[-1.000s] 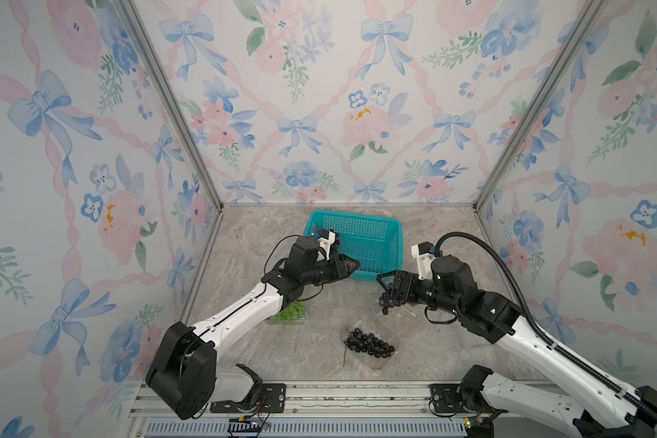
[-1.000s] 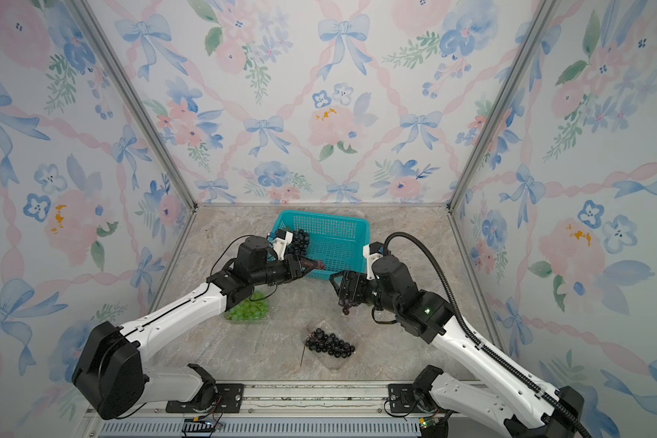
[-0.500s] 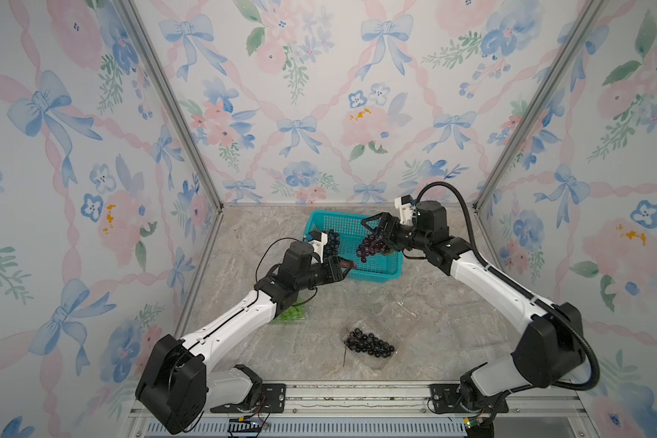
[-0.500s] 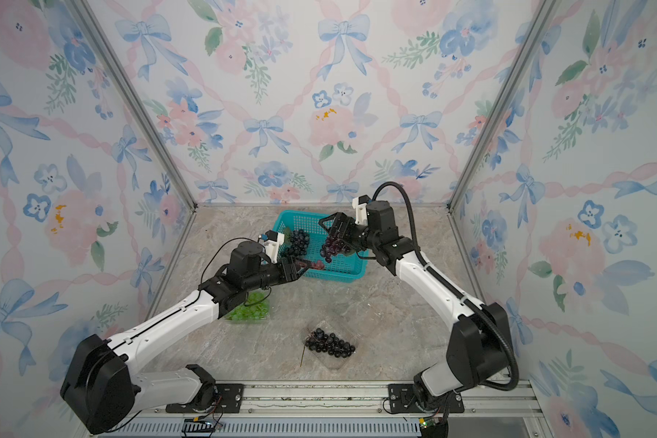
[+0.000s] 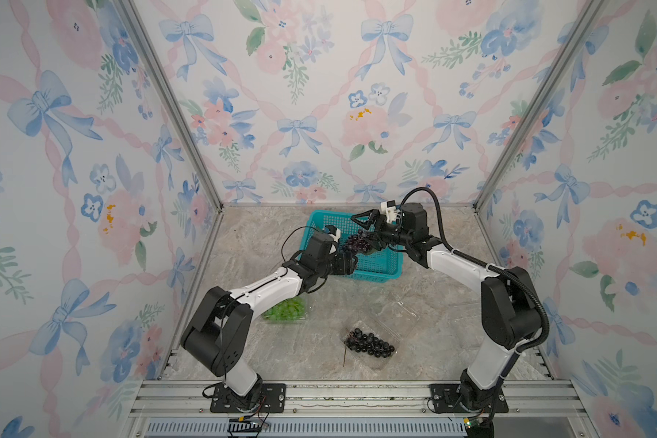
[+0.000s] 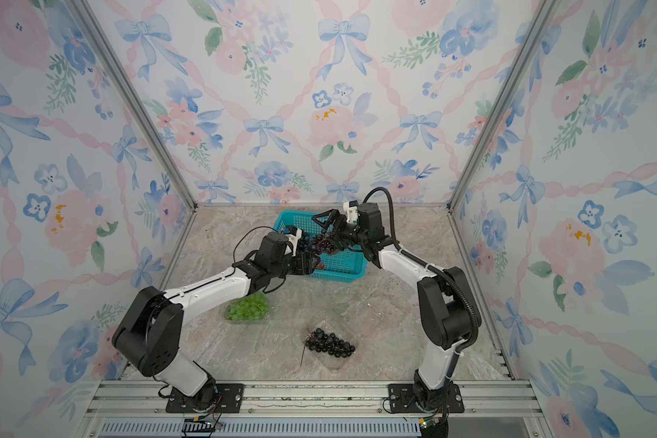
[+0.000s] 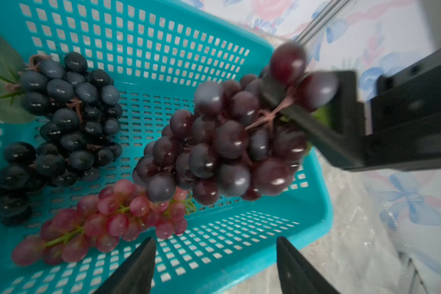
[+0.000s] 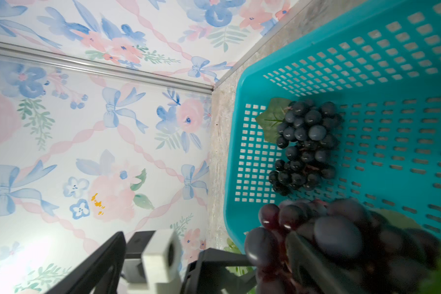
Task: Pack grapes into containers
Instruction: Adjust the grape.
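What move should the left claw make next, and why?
Probably reach forward and take off the dark purple bunch over the teal basket: the left gripper is open and empty just short of it, and the dark purple bunch hangs on the right gripper.

No legible text, label, brand, number or sign appears on any item in any view.

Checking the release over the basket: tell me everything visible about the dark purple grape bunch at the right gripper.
The dark purple bunch is a cluster of glossy, round, plastic-looking grapes on pinkish stems, with a green leaf partly showing behind. It hangs over the inside of the teal basket, draped on one finger of the right gripper, whose jaws stand wide open. It looks blurred; whether it touches the red bunch below cannot be told.
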Controlling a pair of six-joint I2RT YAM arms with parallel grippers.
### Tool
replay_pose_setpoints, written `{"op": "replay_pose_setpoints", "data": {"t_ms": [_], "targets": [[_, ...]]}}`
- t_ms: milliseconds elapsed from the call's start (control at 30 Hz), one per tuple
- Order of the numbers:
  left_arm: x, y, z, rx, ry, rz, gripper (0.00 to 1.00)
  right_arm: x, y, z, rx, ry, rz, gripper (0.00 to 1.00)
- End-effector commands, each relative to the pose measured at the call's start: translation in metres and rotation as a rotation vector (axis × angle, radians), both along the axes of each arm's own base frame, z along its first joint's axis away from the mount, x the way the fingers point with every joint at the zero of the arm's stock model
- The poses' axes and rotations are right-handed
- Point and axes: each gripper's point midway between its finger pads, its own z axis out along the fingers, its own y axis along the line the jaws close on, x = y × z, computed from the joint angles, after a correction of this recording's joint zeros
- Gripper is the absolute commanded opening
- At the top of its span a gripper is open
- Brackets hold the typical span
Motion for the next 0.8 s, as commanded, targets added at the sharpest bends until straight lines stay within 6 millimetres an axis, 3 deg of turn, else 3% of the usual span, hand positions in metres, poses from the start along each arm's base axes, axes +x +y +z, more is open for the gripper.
{"op": "replay_pose_setpoints", "data": {"t_ms": [0, 267, 467, 667, 767], "targets": [[0.016, -0.005, 0.011, 0.060, -0.105, -0.033, 0.82, 0.008, 0.001, 0.020, 0.092, -0.039, 0.018, 0.97], [0.029, 0.002, 0.024, 0.126, -0.220, 0.020, 0.93, 0.007, 0.001, 0.014, 0.114, -0.008, 0.033, 0.97], [0.027, 0.003, 0.040, 0.200, -0.327, 0.056, 0.95, 0.003, 0.000, 0.014, 0.142, 0.006, 0.038, 0.97], [0.038, 0.008, 0.038, 0.245, -0.370, 0.115, 0.95, -0.002, 0.001, 0.018, 0.174, 0.013, 0.046, 0.97], [0.041, 0.001, 0.039, 0.229, -0.388, 0.094, 0.94, -0.006, 0.004, 0.018, 0.188, 0.019, 0.059, 0.97]]}}
